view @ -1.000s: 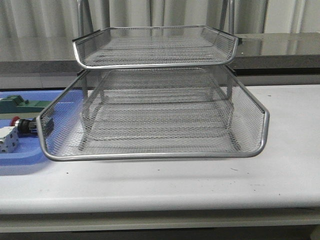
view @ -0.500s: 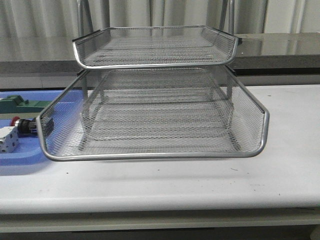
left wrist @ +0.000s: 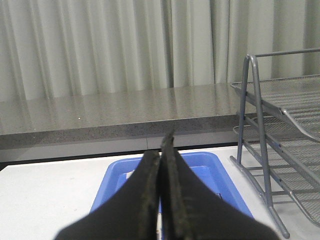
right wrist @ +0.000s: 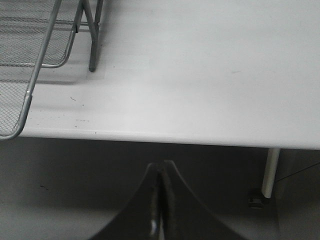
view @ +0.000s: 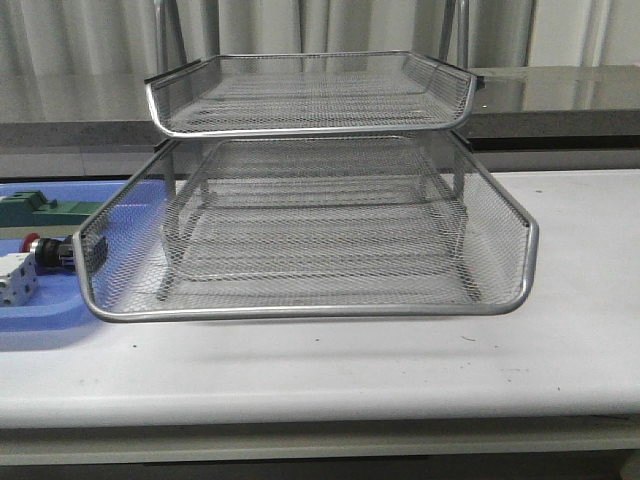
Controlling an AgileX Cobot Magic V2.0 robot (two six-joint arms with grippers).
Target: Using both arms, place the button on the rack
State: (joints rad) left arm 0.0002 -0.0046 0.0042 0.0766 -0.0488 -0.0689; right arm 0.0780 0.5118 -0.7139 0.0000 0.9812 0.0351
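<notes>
The silver wire-mesh rack point(view: 310, 240) stands mid-table with a tray pulled forward; it also shows in the left wrist view point(left wrist: 280, 130) and the right wrist view point(right wrist: 30, 60). The button point(view: 45, 250), red head and silver collar, lies on its side in the blue tray point(view: 40, 310) at the left, partly behind the rack's mesh. My left gripper point(left wrist: 161, 150) is shut and empty, above the near end of the blue tray point(left wrist: 220, 172). My right gripper point(right wrist: 161, 172) is shut and empty, above and in front of the table's front edge. Neither gripper shows in the front view.
A white block with dark dots point(view: 15, 280) and a flat green block point(view: 40, 208) also lie in the blue tray. A grey ledge and curtains run behind the table. A table leg point(right wrist: 270, 172) stands below my right gripper.
</notes>
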